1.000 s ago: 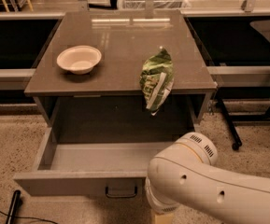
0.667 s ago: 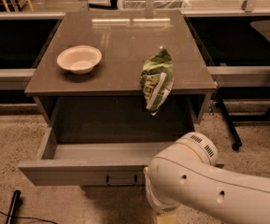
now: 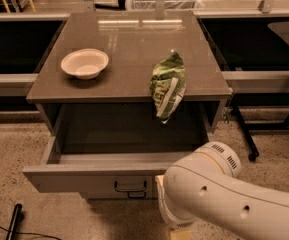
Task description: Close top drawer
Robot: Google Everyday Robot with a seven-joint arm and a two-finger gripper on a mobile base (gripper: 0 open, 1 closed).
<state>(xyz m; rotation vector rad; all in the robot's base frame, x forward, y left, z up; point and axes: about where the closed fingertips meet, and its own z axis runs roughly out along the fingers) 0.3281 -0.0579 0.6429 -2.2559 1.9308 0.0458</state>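
We make out only a pale tan sliver of the gripper [image 3: 159,183], low against the front of the top drawer [image 3: 91,179]. The white arm [image 3: 219,199] covers the rest of it. That arm runs rightward from the gripper, is cut by the right and bottom edges, and hides the drawer front's right end. Just left of the gripper, a second handle [image 3: 130,195] barely peeks out below; its drawer is hidden. Well above the gripper, the green bag [image 3: 168,84] carries print too blurred to read.
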